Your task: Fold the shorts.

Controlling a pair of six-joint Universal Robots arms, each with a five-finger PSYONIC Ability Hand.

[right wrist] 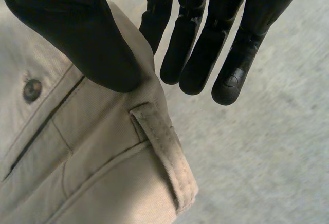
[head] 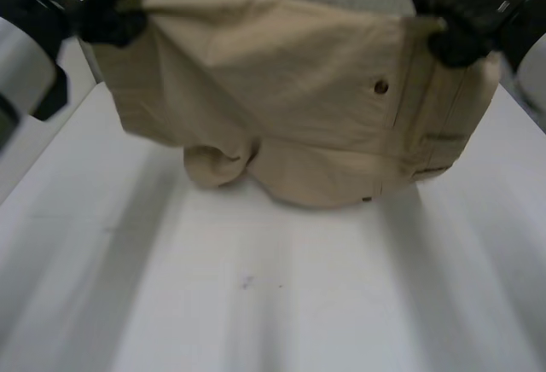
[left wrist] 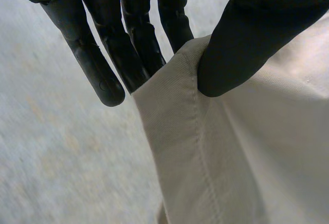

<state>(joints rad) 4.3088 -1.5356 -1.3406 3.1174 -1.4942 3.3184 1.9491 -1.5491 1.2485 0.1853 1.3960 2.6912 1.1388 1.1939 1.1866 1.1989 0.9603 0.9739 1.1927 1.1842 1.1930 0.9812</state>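
Pinching a top corner of the shorts [head: 281,99] with the left hand [left wrist: 241,44], thumb pressing the seamed edge against near-straight fingers [left wrist: 131,54]; same grip with the right hand [right wrist: 77,39] at the waistband corner, just beside a belt loop [right wrist: 162,147] and near a button [right wrist: 32,89]. Held up and spread between both hands over the far side of the table [head: 273,304], lower edge hanging clear of the surface. Probably to get the cloth taut and flat for laying down before a fold.

Head camera looks down on shorts [head: 290,90]; wrist cameras view them close.
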